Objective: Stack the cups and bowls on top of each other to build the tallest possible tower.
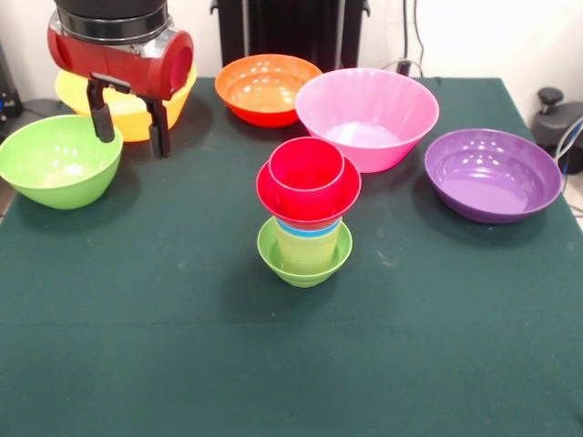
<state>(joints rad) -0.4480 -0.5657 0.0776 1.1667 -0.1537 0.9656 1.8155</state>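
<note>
The tower stands at the table's middle. Its base is the small lime-green bowl point(304, 262), which holds the pale yellow cup point(310, 248). Above that show the blue cup's rim point(310, 229), the small red bowl point(308, 198) and the red cup point(307, 171) on top. My gripper point(133, 142) hangs open and empty at the far left, in front of the large yellow bowl point(127, 121) and beside the large green bowl point(58, 160). The orange bowl point(267, 88), the pink bowl point(366, 114) and the purple bowl point(492, 173) stand apart.
The table has a dark green cloth point(291, 364). The loose bowls form an arc along the far side, from left to right. Dark equipment stands behind the table's far edge.
</note>
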